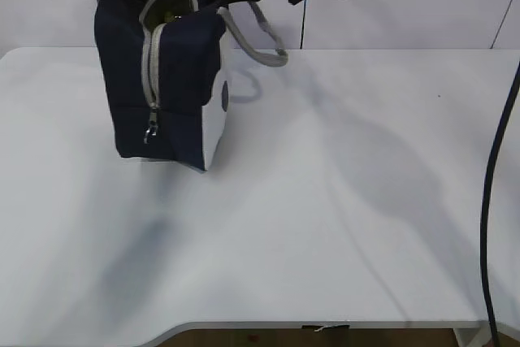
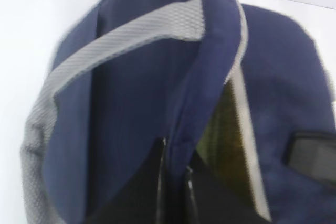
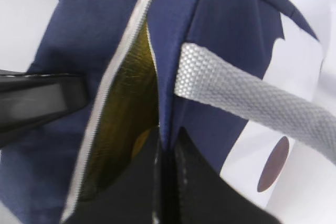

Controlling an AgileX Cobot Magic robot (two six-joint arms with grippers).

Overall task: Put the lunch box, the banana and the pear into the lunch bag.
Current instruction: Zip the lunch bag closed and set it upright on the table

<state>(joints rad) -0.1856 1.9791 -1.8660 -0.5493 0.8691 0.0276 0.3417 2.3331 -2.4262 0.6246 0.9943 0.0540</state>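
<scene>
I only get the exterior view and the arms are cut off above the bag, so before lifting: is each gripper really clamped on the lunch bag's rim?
Observer: The left gripper is. Its wrist view shows it shut on the navy edge of the lunch bag.
Operator: And the right?
Observer: The right gripper is shut on the opposite edge, beside the grey strap handle.
Operator: Anything visible inside?
Observer: Only a yellow-green interior through the gap. I can't tell lining from fruit.
</scene>
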